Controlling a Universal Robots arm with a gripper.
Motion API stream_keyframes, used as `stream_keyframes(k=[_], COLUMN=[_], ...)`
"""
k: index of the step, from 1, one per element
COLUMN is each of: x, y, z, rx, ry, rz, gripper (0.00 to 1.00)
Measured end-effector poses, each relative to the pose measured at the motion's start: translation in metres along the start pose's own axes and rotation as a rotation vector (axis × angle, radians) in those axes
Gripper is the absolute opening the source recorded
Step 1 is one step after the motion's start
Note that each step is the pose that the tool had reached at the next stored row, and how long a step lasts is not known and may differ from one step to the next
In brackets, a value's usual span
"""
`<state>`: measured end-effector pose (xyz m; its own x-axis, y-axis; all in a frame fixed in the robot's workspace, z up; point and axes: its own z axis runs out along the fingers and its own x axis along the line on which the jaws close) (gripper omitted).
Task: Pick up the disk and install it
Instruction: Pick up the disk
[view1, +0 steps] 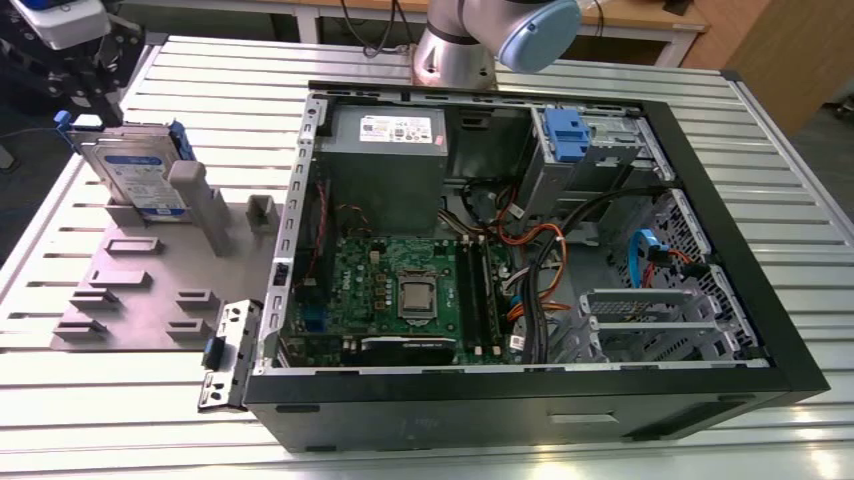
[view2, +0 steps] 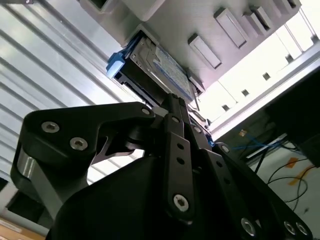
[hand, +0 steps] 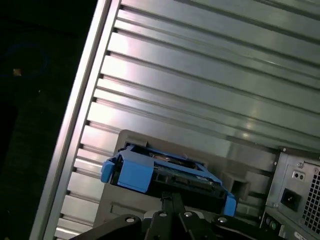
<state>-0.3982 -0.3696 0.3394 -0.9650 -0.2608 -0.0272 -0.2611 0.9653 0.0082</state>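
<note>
My claw (view1: 94, 105) hangs just above the disk (view1: 134, 175), which stands on edge in a slot of the grey holder plate (view1: 134, 290). The plate lies flat on the bench (view1: 80, 400), toward the far corner on the exterior view's left. In both wrist views I look down my own linkage at the drive's upper edge. The blue carrier frames the silver body, and one blue tab (hand: 132, 172) sticks out at the end. In the first wrist view my fingertips (hand: 171, 200) are drawn almost together, and I see nothing between them. From that I judge the claw closed and empty, with its tip just beside or barely touching the carrier's top edge; which of the two I cannot tell. The open computer case (view1: 534, 410) takes up the middle of the bench and the side on the exterior view's right. Its motherboard (view1: 414, 290) and cables are exposed. The drive cage (view1: 594, 150) sits at the case's far corner, and a small plain blue clip (view1: 567, 135) is fixed there. As I read it, the task is barely begun. The disk sits fully in its holder slot, not gripped and not lifted, and well apart from the cage. The whole grasp, the carry across to the case and the seating in the bay are all left to do.
</note>
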Motion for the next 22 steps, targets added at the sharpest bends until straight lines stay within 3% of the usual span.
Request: stream_keyframes(k=[22], x=[0.0000], y=[0.0000], z=[0.0001], rx=[-0.0109], ry=[0.0033], rz=[-0.400], gripper=[0.11])
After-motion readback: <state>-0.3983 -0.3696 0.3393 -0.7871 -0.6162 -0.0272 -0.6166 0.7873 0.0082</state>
